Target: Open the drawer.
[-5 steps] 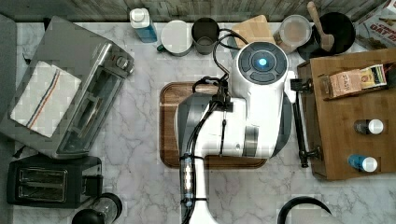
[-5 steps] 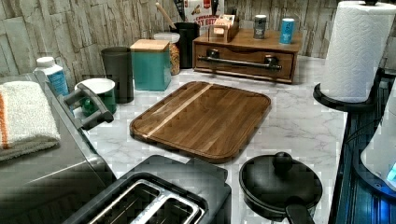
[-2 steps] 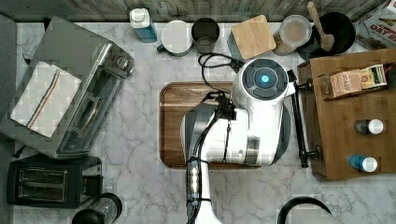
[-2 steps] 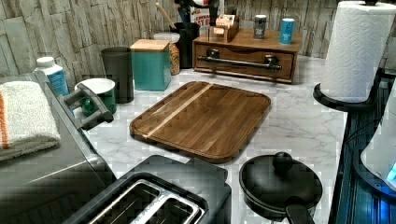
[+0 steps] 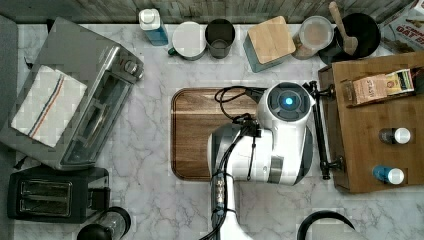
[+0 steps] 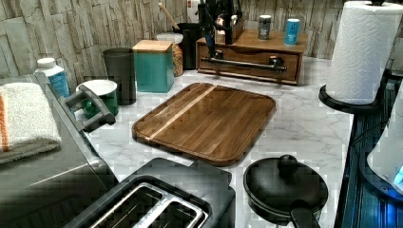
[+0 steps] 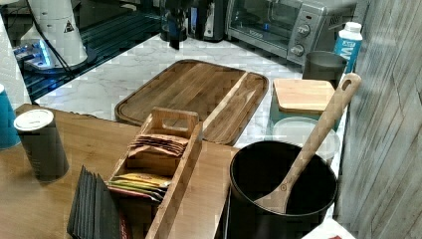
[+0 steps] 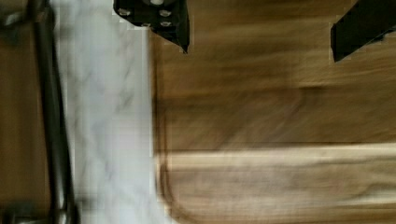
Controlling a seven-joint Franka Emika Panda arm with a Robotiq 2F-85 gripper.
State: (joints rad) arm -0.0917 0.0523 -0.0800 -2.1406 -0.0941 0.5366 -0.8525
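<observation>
The drawer (image 6: 247, 56) sits shut in the low wooden cabinet at the back of the left view, its long black bar handle (image 6: 244, 64) across the front. In the top view the handle (image 5: 320, 131) runs along the cabinet's left side, just beside my white arm (image 5: 280, 135). My gripper (image 6: 219, 33) hangs above the counter near the handle's left end in the left view, and my gripper (image 7: 175, 30) is over the near edge of the tray in the right view. In the wrist view my gripper (image 8: 259, 28) is open over the dark wooden tray (image 8: 280, 140), with a marble strip between it and the handle (image 8: 51, 121).
The cabinet top (image 5: 375, 120) carries a tea box (image 5: 382, 85) and two small bottles (image 5: 395, 135). A teal canister (image 6: 153, 65), mugs and a black pot (image 5: 357, 32) line the back wall. A toaster oven (image 5: 75, 95), toaster (image 5: 55, 192) and paper towel roll (image 6: 363, 52) stand around.
My arm has moved a little toward the top view's bottom edge. The gripper has come into the left view near the handle's left end.
</observation>
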